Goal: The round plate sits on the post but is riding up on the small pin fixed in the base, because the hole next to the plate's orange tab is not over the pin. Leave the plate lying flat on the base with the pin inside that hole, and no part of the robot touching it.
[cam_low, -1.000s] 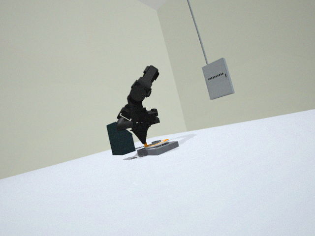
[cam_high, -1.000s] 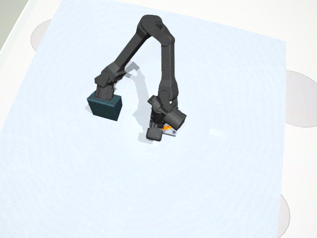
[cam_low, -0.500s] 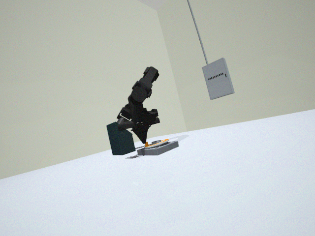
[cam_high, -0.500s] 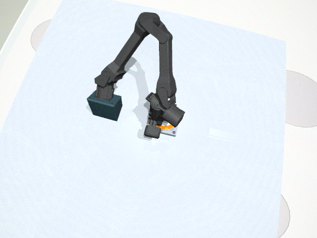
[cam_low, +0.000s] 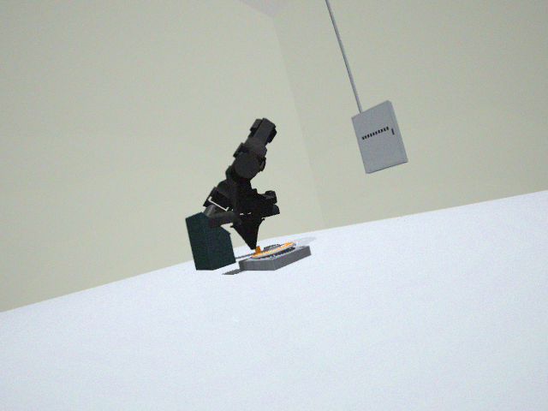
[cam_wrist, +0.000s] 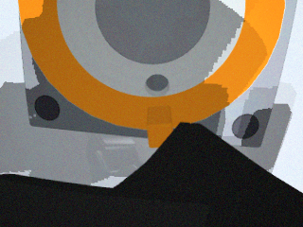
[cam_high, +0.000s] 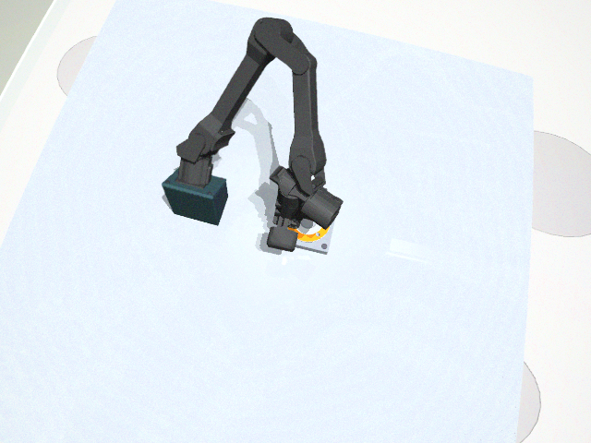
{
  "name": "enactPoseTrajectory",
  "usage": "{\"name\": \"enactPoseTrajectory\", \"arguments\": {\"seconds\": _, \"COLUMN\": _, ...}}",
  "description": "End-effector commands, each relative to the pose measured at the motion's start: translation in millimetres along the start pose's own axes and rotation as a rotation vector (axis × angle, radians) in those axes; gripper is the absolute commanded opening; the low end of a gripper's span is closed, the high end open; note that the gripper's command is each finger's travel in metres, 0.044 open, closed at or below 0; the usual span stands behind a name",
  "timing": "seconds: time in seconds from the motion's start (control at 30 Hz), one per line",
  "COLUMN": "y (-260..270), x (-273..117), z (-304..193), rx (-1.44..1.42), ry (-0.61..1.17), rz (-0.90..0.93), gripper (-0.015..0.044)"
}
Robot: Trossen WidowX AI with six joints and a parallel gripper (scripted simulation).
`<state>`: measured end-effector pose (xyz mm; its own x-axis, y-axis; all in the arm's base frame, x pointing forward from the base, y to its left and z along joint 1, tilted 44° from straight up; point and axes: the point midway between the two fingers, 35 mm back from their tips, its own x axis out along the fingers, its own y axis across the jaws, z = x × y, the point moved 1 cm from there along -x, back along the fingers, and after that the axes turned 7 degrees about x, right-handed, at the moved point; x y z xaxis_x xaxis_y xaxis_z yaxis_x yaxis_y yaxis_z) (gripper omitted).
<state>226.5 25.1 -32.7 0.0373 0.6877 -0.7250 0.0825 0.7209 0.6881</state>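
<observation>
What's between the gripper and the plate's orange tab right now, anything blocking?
Nothing visible. In the wrist view the shut gripper sits right at the orange tab on the near edge of the round plate, with no other object between them. Whether the tips actually touch the tab cannot be told. The base carries only the plate.

Round plate (cam_wrist: 76, 82): orange ring around a pale inner disc, seated on grey post (cam_wrist: 151, 15); orange tab (cam_wrist: 159, 128) at 6 o'clock, small hole (cam_wrist: 157, 82) just inboard. Base (cam_low: 276, 258): grey, square.

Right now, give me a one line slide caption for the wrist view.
Shut hand meets the orange tab of the round plate over its grey base.
</observation>
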Motion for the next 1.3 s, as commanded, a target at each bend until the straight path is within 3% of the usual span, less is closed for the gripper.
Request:
{"name": "enactPoseTrajectory", "arguments": {"seconds": 0.0, "y": 5, "x": 2, "z": -5, "rx": 0.006, "ry": 0.009, "rz": 0.008, "gripper": 0.0}}
{"name": "enactPoseTrajectory", "arguments": {"seconds": 1.27, "y": 54, "x": -1, "z": 4, "rx": 0.005, "ry": 0.009, "rz": 0.011, "gripper": 0.0}}
